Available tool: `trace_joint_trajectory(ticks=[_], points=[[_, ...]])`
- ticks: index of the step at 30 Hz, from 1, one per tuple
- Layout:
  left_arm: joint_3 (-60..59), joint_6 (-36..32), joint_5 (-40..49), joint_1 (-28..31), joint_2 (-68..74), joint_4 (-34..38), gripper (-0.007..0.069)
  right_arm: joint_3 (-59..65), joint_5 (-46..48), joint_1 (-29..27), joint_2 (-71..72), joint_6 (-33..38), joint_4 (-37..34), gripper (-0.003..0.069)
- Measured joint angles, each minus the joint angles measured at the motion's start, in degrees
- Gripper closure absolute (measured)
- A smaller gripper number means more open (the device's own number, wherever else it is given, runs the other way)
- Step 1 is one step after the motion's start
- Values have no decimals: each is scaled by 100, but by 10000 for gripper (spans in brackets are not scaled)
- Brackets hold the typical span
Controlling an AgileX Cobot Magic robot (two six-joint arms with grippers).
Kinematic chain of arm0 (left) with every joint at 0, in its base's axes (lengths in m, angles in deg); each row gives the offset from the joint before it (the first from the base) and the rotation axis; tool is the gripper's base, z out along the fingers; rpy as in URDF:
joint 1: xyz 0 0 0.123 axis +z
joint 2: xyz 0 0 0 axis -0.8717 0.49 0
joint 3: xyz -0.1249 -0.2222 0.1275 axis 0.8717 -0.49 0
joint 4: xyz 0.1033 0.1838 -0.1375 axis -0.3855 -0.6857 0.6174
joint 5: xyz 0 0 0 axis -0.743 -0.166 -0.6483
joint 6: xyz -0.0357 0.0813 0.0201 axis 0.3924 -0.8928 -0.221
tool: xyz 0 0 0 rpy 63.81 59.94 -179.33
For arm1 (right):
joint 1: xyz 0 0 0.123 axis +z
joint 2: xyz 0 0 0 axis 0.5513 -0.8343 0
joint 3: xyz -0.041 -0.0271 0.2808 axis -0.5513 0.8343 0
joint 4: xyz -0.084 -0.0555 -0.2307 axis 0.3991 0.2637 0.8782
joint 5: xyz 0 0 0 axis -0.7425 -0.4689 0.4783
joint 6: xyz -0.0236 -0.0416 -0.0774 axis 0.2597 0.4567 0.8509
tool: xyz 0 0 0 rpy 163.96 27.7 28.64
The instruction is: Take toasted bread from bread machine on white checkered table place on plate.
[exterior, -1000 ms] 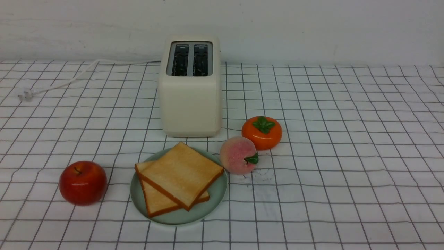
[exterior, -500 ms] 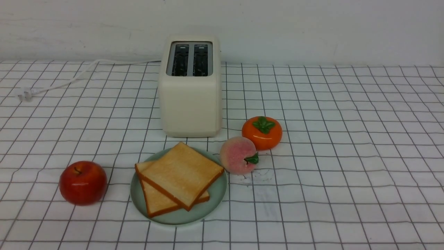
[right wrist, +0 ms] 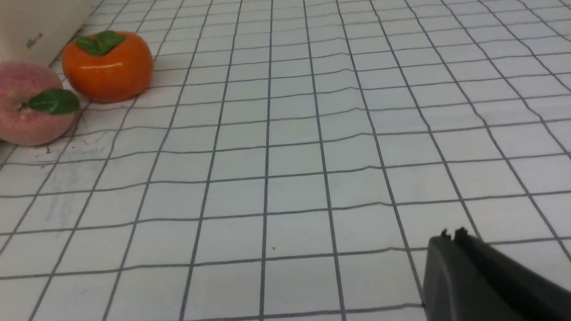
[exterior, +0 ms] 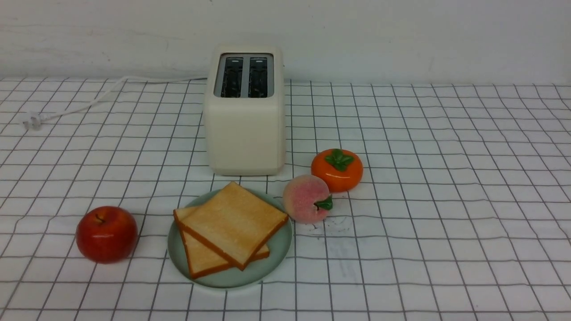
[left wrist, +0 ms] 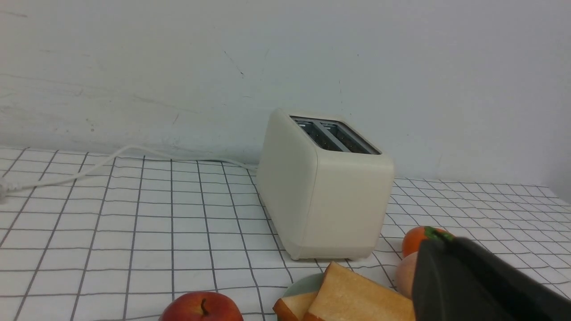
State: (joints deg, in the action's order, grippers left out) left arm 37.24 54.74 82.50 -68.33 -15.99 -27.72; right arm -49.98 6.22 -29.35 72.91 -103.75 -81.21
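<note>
Item: two toast slices stacked on plate, toaster slots empty.

From my remote station I logged two square golden-tan toast slices (exterior: 232,229) with orange-brown crusts, overlapping on the round pale mint-green plate (exterior: 279,249), the upper one turned askew. The boxy cream-white two-slot toaster (exterior: 244,129) stood at the plate's 12 o'clock on the white checkered table (exterior: 446,178), its white power cord (exterior: 96,100) trailing toward 10 o'clock. A glossy red apple (exterior: 106,234) lay at the plate's 9 o'clock, a fuzzy pink peach (exterior: 307,199) at 2 o'clock beside its rim, and an orange persimmon (exterior: 337,170) just past the peach. The left gripper (left wrist: 450,285) and right gripper (right wrist: 450,272) both had their jaws closed, holding nothing.
</note>
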Motion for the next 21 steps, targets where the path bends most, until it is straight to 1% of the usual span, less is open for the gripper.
trace_joint_trajectory(ticks=[4,6,8,13,15,21], points=[[-25,2,5,0,0,0,637,0,0,0,0,14,32,679],[-29,2,16,0,0,0,637,0,0,6,0,214,33,679],[-29,2,39,0,0,0,636,0,7,11,0,643,-102,679],[-31,2,77,0,0,0,634,-6,103,-16,0,1834,-744,679],[-31,2,83,0,0,0,634,-24,197,-55,0,2020,-849,679],[-31,2,88,0,0,0,630,-31,237,-70,0,2106,-888,678]])
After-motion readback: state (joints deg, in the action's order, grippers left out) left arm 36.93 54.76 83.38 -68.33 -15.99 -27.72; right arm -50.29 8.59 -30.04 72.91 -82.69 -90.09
